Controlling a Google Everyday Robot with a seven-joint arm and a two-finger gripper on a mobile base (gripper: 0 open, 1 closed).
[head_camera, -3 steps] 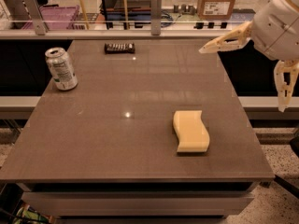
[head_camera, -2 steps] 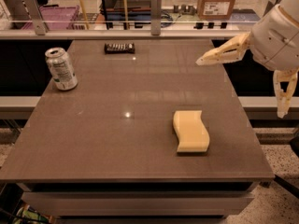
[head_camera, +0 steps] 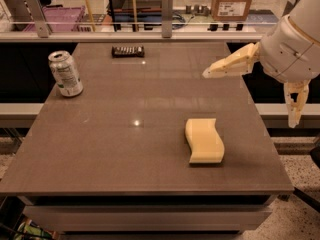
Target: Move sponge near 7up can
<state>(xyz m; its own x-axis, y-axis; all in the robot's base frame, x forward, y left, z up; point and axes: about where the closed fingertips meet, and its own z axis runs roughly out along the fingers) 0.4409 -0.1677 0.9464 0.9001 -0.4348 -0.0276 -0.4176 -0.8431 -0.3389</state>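
The pale yellow sponge (head_camera: 204, 140) lies flat on the right front part of the brown table (head_camera: 125, 149). The silver-white 7up can (head_camera: 65, 73) stands upright near the table's left edge, far from the sponge. My gripper (head_camera: 248, 100) hangs over the table's right edge, above and behind the sponge and not touching it. It is open and empty: one cream finger (head_camera: 231, 66) points left over the table and the other (head_camera: 295, 103) hangs down beyond the edge.
A dark flat ridged bar (head_camera: 127, 51) lies at the table's back centre. Behind the table runs a rail with metal posts (head_camera: 167, 8), a purple crate (head_camera: 62, 18) and a cardboard box (head_camera: 230, 1).
My gripper has moved down a little, still over the table's right edge. The sponge and the can have not moved.
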